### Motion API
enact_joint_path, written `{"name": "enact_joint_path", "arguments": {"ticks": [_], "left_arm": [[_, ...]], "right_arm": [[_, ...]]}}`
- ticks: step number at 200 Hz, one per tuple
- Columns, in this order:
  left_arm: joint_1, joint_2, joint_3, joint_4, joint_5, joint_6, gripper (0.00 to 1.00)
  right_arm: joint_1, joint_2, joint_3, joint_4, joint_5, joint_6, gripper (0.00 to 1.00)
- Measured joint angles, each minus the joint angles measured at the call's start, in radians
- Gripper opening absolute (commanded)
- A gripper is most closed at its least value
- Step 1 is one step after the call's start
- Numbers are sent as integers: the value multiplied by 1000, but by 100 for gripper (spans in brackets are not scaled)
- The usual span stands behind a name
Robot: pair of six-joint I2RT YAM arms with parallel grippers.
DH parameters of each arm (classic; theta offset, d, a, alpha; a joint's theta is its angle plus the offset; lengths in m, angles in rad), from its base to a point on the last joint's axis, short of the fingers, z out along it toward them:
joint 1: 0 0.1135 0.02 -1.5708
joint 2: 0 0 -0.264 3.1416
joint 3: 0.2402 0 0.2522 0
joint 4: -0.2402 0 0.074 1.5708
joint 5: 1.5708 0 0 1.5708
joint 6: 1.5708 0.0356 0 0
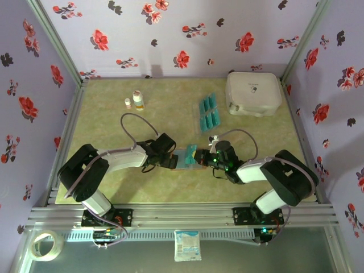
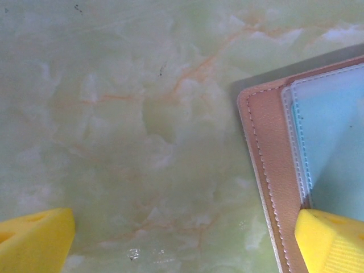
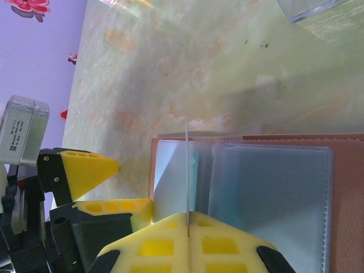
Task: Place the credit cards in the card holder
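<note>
Card holder [image 1: 183,160] open flat; one teal credit card held at it, the others close together further back.

Top view: even, soft light from overhead, no hard hotspots. Res is low and fine detail is mushy. Bench [image 1: 170,108] mid-bright. Arms [image 1: 122,159] drop soft dark shadows right under them; white case [image 1: 253,94] has a faint one at its near edge. Area below the rail [image 1: 182,213] is dimmer.

Left wrist view: bright, a bit washed out, bench veins soft. Small glare spot near btm. Card holder [image 2: 267,159] throws a narrow grey shadow along its top edge. Left end effector [image 2: 185,227] is oversaturated yellow, blurry at the frame corners.

Right wrist view: glare streak at top edge, broad grey shadow on bench above card holder. Clear pockets look milky w/ sheen. Credit card [image 3: 187,170] is edge-on, just a thin pale line. Right end effector [image 3: 188,219] is v. close, in soft focus.
</note>
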Motion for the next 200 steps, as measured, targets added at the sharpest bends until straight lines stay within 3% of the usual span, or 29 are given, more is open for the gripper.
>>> {"name": "enact_joint_path", "arguments": {"ticks": [200], "left_arm": [[-7, 2, -2, 5, -10, -6, 100]], "right_arm": [[0, 92, -32, 148, -39, 40, 0]]}}
